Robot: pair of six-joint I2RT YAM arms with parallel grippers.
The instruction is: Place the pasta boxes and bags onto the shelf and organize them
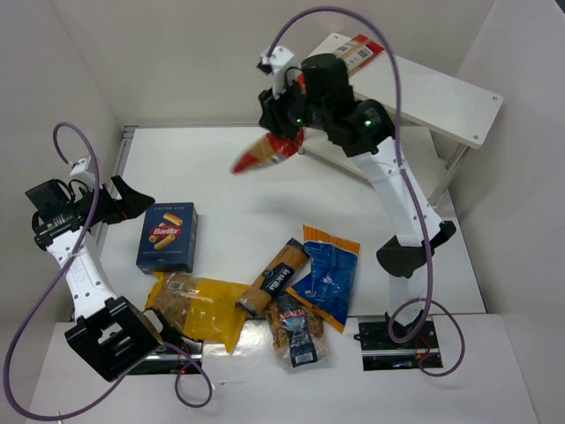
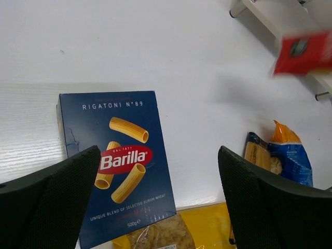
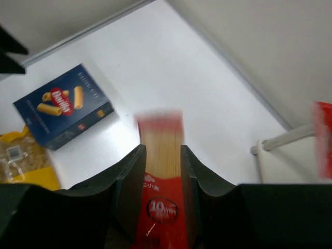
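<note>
Top external view shows an early stage: one spaghetti bag (image 1: 357, 51) lies on the shelf (image 1: 441, 102), the right jaws clench a second spaghetti bag (image 1: 263, 155) in mid-air beside it (left jaws gape empty), while the Barilla box (image 1: 166, 237) and four other packs (image 1: 327, 276) wait on the desk (image 1: 229, 177).

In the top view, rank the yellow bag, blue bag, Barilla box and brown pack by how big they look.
Largest: yellow bag.
Next: blue bag, then Barilla box.
Smallest: brown pack.
</note>
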